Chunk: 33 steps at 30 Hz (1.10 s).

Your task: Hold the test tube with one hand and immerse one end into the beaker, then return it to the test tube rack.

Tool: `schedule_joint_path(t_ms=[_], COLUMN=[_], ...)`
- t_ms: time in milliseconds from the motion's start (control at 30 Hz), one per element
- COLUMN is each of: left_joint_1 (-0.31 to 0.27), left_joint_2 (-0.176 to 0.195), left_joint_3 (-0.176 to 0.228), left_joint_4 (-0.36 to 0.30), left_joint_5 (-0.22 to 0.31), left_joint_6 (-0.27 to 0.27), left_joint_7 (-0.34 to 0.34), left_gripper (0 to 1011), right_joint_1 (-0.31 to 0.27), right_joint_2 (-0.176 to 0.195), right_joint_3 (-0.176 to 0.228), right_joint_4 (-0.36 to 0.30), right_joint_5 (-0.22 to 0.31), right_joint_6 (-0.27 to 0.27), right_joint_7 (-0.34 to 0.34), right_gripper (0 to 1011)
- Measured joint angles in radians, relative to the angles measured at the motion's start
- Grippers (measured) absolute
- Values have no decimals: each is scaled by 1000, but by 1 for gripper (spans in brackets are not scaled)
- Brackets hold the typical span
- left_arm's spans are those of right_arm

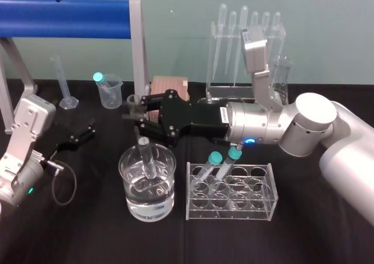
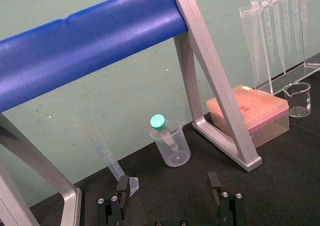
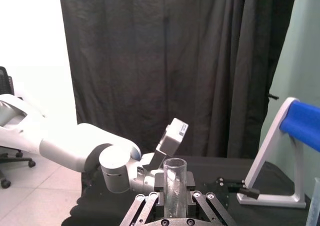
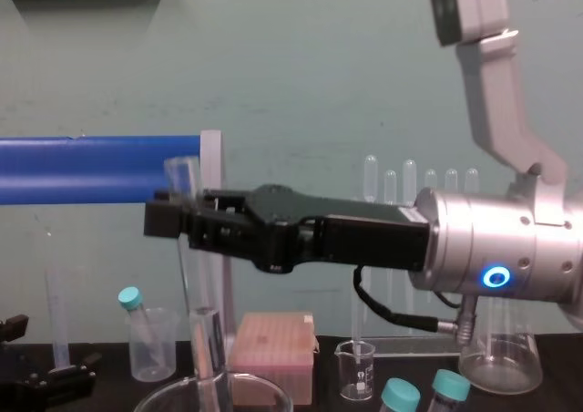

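My right gripper reaches in from the right and is shut on the test tube, a slim clear glass tube held upright above the beaker. The tube's lower end is inside the wide glass beaker, which holds clear liquid. The right wrist view shows the tube's open rim rising between the black fingers. The chest view has the tube running down from the gripper towards the beaker's rim. The clear test tube rack stands to the beaker's right. My left gripper rests open at the left.
Two teal-capped tubes lean in the rack. At the back stand a cloudy cup with a teal-capped tube, a graduated cylinder, a pink tip box, a small beaker and a pipette stand. A blue-barred metal frame spans the back left.
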State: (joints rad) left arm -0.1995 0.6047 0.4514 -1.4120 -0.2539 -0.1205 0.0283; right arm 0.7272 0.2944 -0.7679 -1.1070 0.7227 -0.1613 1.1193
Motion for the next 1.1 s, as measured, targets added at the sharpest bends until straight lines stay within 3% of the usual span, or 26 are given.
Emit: schedule_joint_path(t_ms=[567,1100], left_joint_1=[0,0], left_joint_2=[0,0], left_joint_3=[0,0], left_joint_4=[0,0], left_joint_5=[0,0], left_joint_6=[0,0], left_joint_7=[0,0], left_gripper=[1000,1000], right_joint_1=[10,6], right_joint_2=[-34,-34], right_joint_3=[-17,-15], right_joint_4=[80,96], right_joint_5=[-24,-37], right_joint_6=[10,23], right_joint_7=[-1,0], right_gripper=[226,226])
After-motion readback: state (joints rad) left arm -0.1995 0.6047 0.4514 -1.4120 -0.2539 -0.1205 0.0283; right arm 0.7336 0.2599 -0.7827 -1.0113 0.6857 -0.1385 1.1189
